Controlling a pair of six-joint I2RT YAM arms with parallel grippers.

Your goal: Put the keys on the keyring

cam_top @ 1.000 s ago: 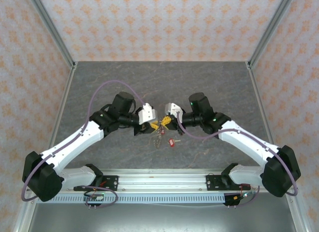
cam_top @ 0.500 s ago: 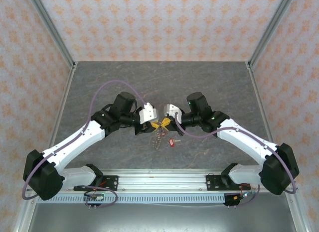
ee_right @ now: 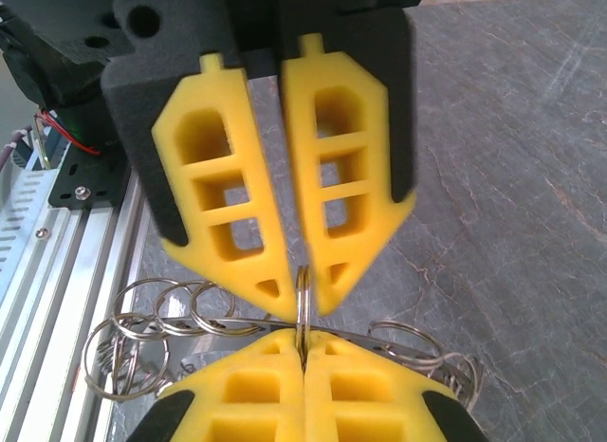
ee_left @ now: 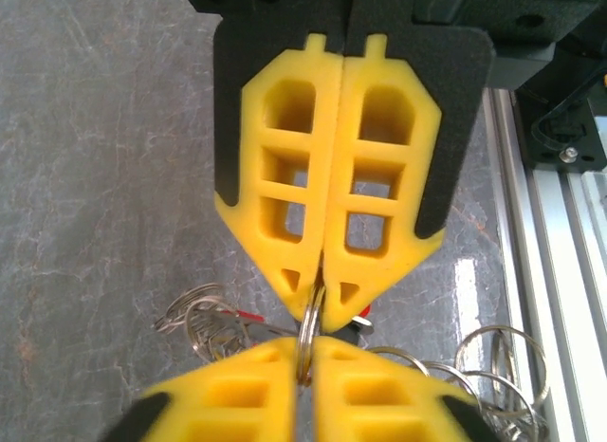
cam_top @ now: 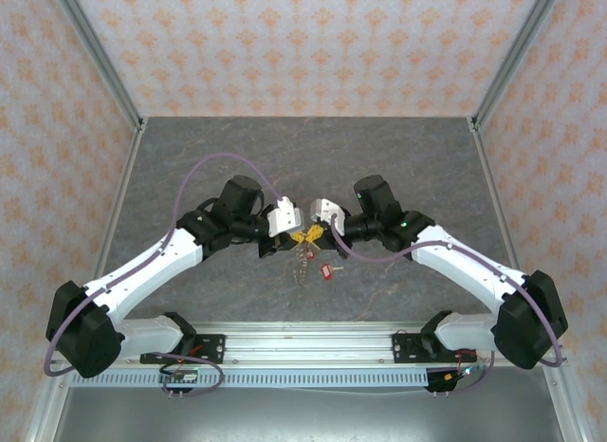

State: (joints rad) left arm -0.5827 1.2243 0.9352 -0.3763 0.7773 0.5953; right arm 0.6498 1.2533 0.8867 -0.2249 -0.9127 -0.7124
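You have the keyring (ee_left: pixel 305 342) pinched edge-on in the right gripper over the table's middle. The left gripper (ee_left: pixel 321 304) is still closing on it and the right gripper (ee_right: pixel 301 295) is clamped shut on it. The keys (cam_top: pixel 303 262) sit just near of them. Next, you likely need 1 grip released to thread a key.

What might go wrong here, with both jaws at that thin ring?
1. The keyring is pinched edge-on at the jaws' very tips, so it may slip or twist free.
2. The small rings bunched beside it could tangle or snag when the arms move.
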